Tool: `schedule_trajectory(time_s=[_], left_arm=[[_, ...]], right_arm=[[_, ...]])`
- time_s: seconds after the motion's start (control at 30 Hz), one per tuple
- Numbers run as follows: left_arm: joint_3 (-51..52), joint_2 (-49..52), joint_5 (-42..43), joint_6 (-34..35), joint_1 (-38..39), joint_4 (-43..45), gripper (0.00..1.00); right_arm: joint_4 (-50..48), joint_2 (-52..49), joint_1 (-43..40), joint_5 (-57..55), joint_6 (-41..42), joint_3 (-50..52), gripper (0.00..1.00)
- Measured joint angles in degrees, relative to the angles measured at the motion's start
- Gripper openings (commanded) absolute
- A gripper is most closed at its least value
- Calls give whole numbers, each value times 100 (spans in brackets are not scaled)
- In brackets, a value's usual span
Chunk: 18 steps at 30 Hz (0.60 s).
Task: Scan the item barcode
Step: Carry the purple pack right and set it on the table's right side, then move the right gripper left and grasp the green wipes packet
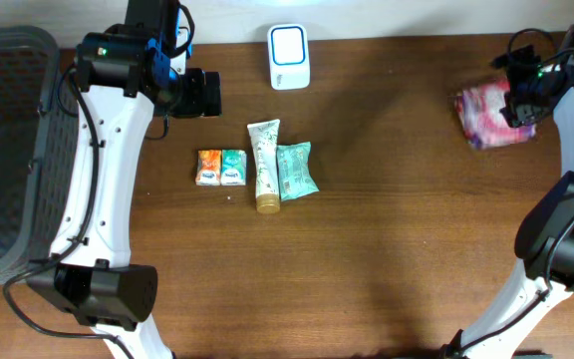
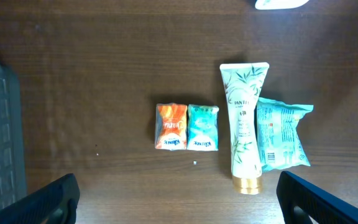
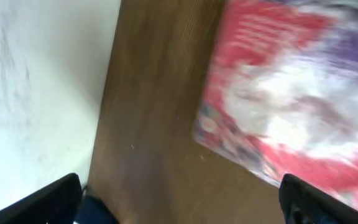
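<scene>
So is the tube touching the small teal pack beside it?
Apart. The left wrist view shows a strip of table between the tube and the small teal pack.

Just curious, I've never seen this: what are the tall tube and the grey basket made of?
The tube looks like soft matte plastic printed with leaves, its gold cap shiny, perhaps metallised. The basket seems rigid grey plastic, given its moulded lattice walls.

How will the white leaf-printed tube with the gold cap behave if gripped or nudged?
The white leaf-printed tube looks like soft plastic, so it will probably squash when gripped. Its round gold cap may let that end roll. The teal packet lies against its side, so a push would likely shift both.
</scene>
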<state>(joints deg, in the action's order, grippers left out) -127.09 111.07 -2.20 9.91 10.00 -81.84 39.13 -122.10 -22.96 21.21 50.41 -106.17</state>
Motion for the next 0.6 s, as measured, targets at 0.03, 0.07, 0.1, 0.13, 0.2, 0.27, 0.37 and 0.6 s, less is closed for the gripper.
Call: schedule_trajectory(time_s=[0.03, 0.07, 0.1, 0.13, 0.2, 0.27, 0.37, 0.6], left_arm=[[0, 0, 0, -2, 0, 2, 99], [0, 0, 0, 0, 0, 0, 99], [0, 0, 0, 0, 0, 2, 99], [0, 0, 0, 0, 0, 2, 99], [0, 0, 0, 0, 0, 0, 99], [0, 0, 0, 0, 0, 0, 99], [0, 0, 0, 0, 0, 2, 99], [0, 0, 0, 0, 0, 7, 99]], right_arm=[[9, 4, -15, 55, -101, 0, 98], [20, 26, -46, 103, -223, 0, 98], [57, 79, -94, 136, -348, 0, 99], [122, 258, -164, 186, -564, 13, 99], [160, 739, -216, 590, -1231, 17, 99], [466, 1191, -111, 1279, -2009, 9, 99], [1620, 1412, 496, 1950, -3307, -52, 99], [2361, 404, 3005, 1226, -4916, -11, 92]])
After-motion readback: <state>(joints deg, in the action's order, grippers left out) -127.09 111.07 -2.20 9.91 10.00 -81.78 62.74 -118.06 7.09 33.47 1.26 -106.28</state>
